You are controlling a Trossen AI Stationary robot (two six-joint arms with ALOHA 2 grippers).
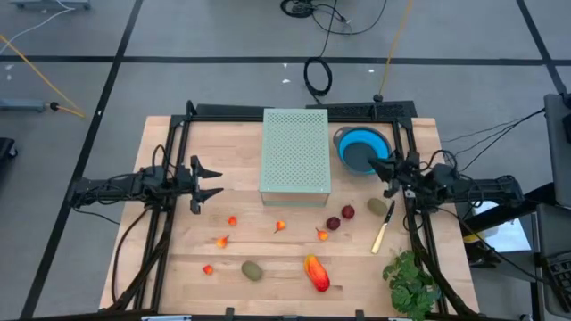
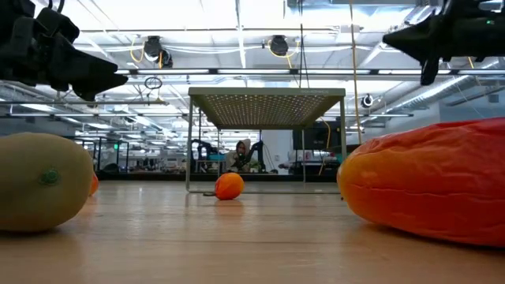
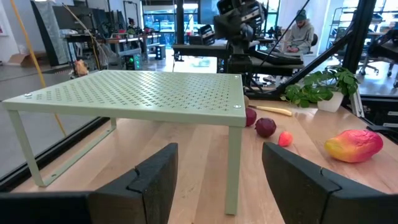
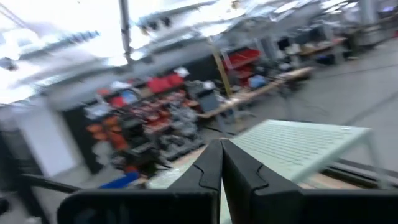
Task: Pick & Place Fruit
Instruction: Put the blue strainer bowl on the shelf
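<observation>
1. Nearest the low camera lie the brownish-green oval fruit [image 2: 39, 181] and, to its right, the larger orange-red oblong fruit [image 2: 430, 185]; both rest on the wooden table [image 1: 178, 267] near its front edge.
2. Left gripper [image 1: 212, 183] hovers over the table's left part, beside the green perforated stand [image 1: 295, 152]; its fingers are partly open and hold nothing.
3. Small orange-red pieces [image 1: 232, 220] lie scattered across the middle of the table, in front of the stand, apart from one another.
4. Two dark red round fruits [image 1: 340, 217] sit just right of centre, near the yellow-handled knife [image 1: 383, 228].
5. Blue bowl [image 1: 359, 147], right of the stand, appears to hold no fruit.
6. Right gripper [image 1: 386, 171] hangs at the bowl's edge, fingers pressed together on nothing.
7. Judgement: placing appears not yet begun; every visible fruit remains loose on the table.
</observation>
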